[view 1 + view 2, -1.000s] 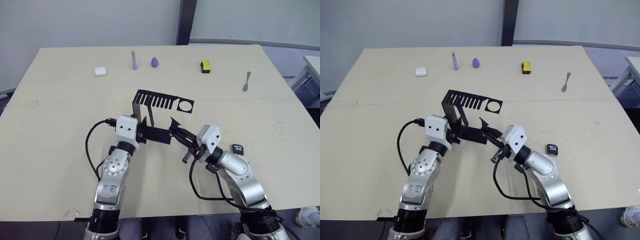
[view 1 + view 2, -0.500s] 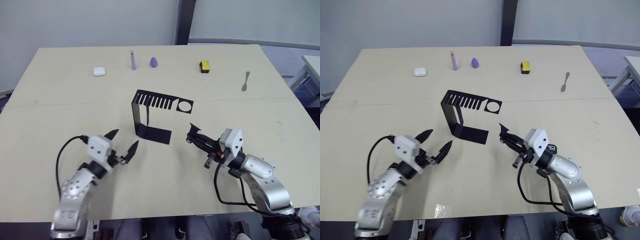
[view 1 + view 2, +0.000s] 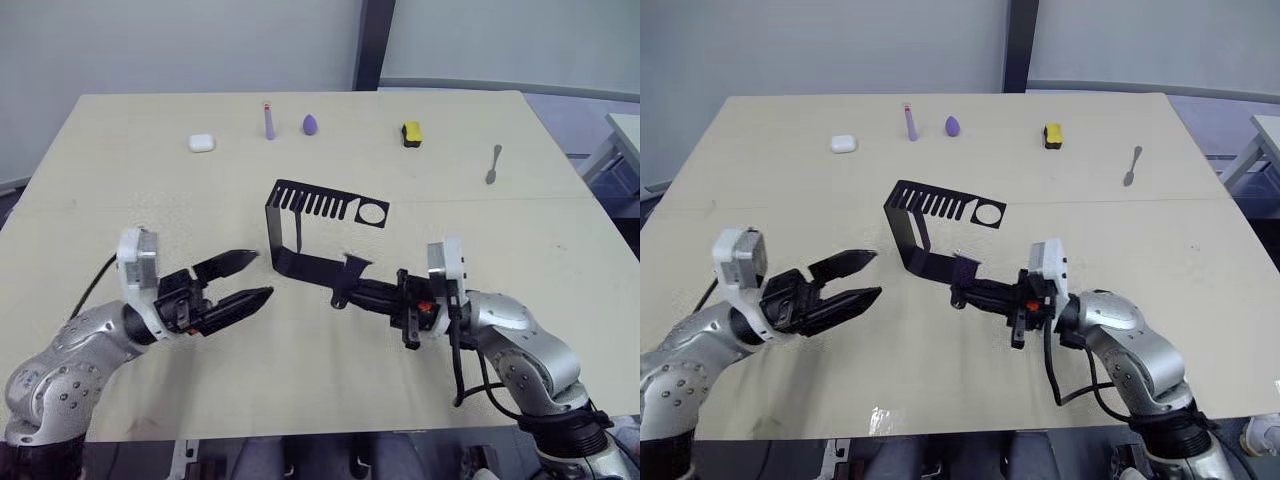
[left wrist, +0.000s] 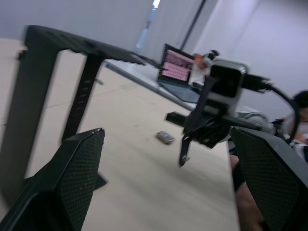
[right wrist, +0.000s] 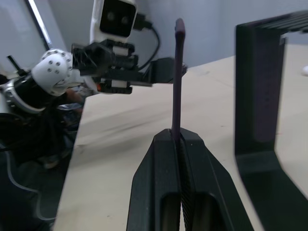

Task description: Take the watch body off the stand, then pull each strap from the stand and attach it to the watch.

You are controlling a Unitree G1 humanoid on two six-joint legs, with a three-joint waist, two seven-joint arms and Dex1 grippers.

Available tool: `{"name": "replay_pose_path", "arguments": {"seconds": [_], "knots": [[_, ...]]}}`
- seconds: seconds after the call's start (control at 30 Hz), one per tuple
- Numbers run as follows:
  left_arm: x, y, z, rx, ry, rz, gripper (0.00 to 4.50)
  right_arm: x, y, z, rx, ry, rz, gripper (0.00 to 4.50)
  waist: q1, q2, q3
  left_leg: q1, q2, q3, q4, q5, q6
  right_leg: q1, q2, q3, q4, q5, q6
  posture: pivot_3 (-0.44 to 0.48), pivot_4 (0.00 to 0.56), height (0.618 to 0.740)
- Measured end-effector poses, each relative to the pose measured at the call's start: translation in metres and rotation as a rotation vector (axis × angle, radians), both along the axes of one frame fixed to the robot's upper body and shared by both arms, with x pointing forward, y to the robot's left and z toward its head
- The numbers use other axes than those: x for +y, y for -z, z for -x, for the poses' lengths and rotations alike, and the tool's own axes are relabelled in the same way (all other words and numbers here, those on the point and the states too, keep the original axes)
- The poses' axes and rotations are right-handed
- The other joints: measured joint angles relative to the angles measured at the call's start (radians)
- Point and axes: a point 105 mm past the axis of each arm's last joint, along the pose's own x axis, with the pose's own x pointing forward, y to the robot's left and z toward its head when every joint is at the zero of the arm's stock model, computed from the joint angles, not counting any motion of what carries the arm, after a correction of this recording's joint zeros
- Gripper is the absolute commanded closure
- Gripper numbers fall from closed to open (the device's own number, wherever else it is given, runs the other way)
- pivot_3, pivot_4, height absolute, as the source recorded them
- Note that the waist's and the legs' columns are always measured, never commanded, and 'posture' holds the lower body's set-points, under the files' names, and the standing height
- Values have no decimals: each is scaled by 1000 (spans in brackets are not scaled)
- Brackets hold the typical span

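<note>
1. The table [image 3: 120,180] is a large, flat, pale beige slab with a matte surface. A faint seam crosses it from the 9 o'clock side to the 3 o'clock side. Wide bare areas lie at 9 o'clock and 3 o'clock of the stand.
2. The stand [image 3: 300,225] is thin black sheet metal bent into a C: flat base, upright back, top plate with comb-like slots and a round hole. It sits near the table centre. One dark strap [image 3: 297,228] hangs from the slotted top plate inside the C.
3. The left gripper [image 3: 248,277] lies at 8 o'clock of the stand and clear of it. Its two black textured fingers [image 4: 77,168] are spread well apart and hold nothing.
4. The right gripper [image 3: 350,283] lies at 5 o'clock of the stand, its tips just beside the base edge. Its fingers [image 5: 154,192] are pressed together on a narrow, flexible, blackish-purple strap [image 5: 178,77], which projects straight out past the fingertips.
5. The row along the 12 o'clock edge comprises a white rounded case [image 3: 201,143], a slim lilac tube [image 3: 268,121], a purple egg-shaped item [image 3: 310,124] and a yellow-and-black block [image 3: 411,132].
6. A grey spoon [image 3: 493,163] lies at 2 o'clock of the stand.
7. The watch body [image 4: 165,137] appears in the left wrist view as a small, flat, blurred item on the table beyond the right gripper.
</note>
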Motion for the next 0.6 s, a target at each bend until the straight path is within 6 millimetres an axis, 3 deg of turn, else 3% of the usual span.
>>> {"name": "replay_pose_path", "arguments": {"seconds": [0.17,0.33,0.43,0.5,0.6], "knots": [[-19,-8,6,51,111,80,34,14,-2,4,52,-63,-27,4500,-3,0,0,1,0,1,0,1,-1,0,4,0,1,0,0,0,150,740],[-28,-2,7,69,145,57,34,22,-3,8,111,-116,-29,4500,-1,0,0,1,1,1,0,1,-2,-1,6,0,1,0,0,0,150,740],[-32,-3,7,72,155,101,869,23,-1,10,157,-139,-24,4500,-1,0,0,1,1,1,0,1,-1,-1,6,0,0,0,0,0,150,740],[-33,-4,8,81,164,121,1755,24,0,11,180,-154,-20,4500,-1,0,0,1,1,1,0,1,-2,-1,6,1,0,0,0,0,150,740],[-34,-1,9,98,164,124,1755,25,-1,14,186,-169,-11,4500,-1,0,0,1,1,0,0,1,-2,-1,7,1,0,0,-1,0,150,740]]}}
